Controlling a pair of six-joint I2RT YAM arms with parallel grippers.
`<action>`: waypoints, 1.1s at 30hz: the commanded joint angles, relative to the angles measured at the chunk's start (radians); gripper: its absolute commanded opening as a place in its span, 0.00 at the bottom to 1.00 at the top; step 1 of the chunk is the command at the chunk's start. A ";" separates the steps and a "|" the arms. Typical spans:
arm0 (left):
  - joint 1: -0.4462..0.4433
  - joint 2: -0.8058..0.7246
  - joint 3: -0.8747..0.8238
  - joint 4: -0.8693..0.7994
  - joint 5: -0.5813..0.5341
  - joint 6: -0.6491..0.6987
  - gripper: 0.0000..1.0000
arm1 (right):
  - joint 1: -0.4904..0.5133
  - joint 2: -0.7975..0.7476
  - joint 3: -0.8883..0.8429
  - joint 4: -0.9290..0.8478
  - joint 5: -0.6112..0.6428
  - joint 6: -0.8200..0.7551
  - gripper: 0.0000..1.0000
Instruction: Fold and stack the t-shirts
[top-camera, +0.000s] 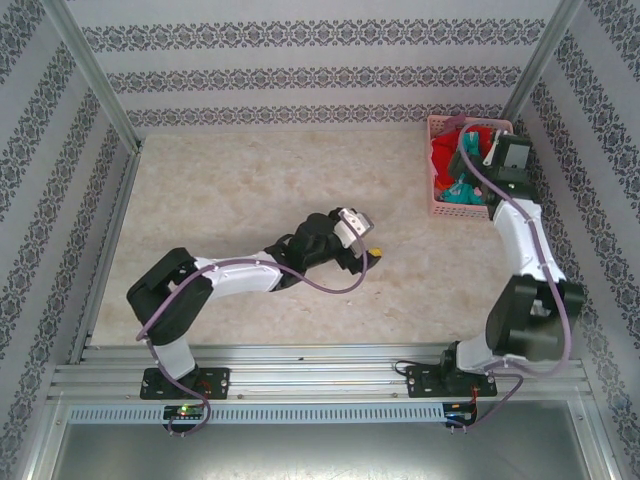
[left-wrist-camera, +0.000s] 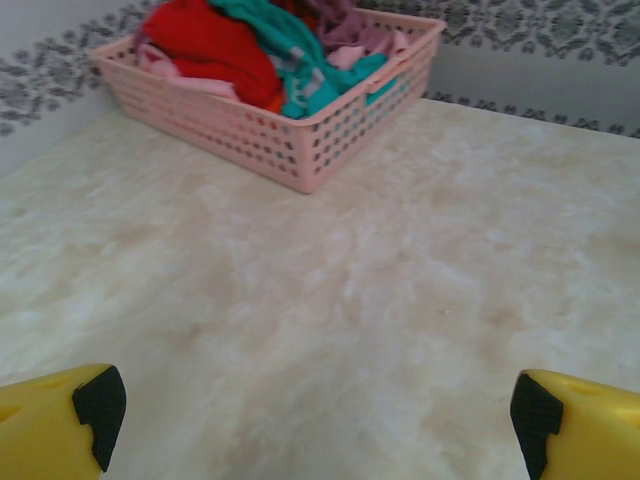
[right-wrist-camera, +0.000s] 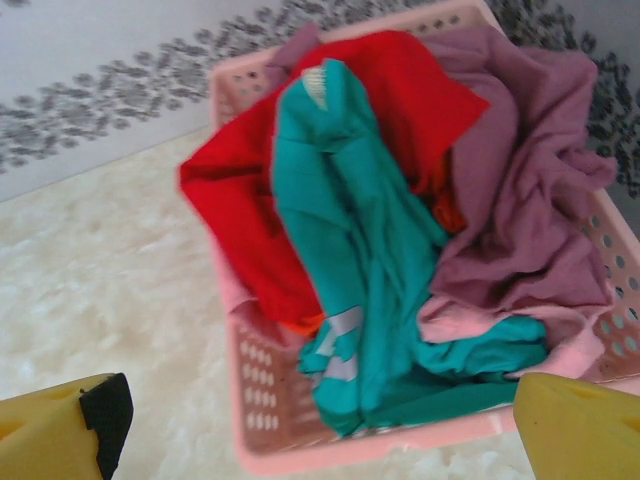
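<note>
T-shirts (right-wrist-camera: 370, 280) in pink basket (right-wrist-camera: 262, 392) (crumpled)

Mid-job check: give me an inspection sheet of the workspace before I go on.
Surface: marbled table, bare at the centre.
Job's things: teal t-shirt, red t-shirt and mauve t-shirt heaped unfolded in the pink basket, far right corner.
Clutter: nothing seen.
End effectors: left end effector open over bare table; right end effector open above the basket, holding nothing.
Cables: purple cables run along both arms.
Surroundings: patterned walls, metal frame posts.
</note>
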 joint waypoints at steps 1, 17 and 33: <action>-0.028 0.029 0.052 0.037 0.036 -0.019 1.00 | -0.032 0.086 0.085 -0.043 0.004 0.021 0.98; -0.039 0.030 0.030 0.041 -0.014 -0.020 1.00 | -0.033 0.448 0.296 -0.132 -0.002 -0.104 0.67; -0.038 0.036 0.010 0.065 -0.042 -0.021 1.00 | -0.038 0.219 0.240 -0.092 -0.100 -0.029 0.00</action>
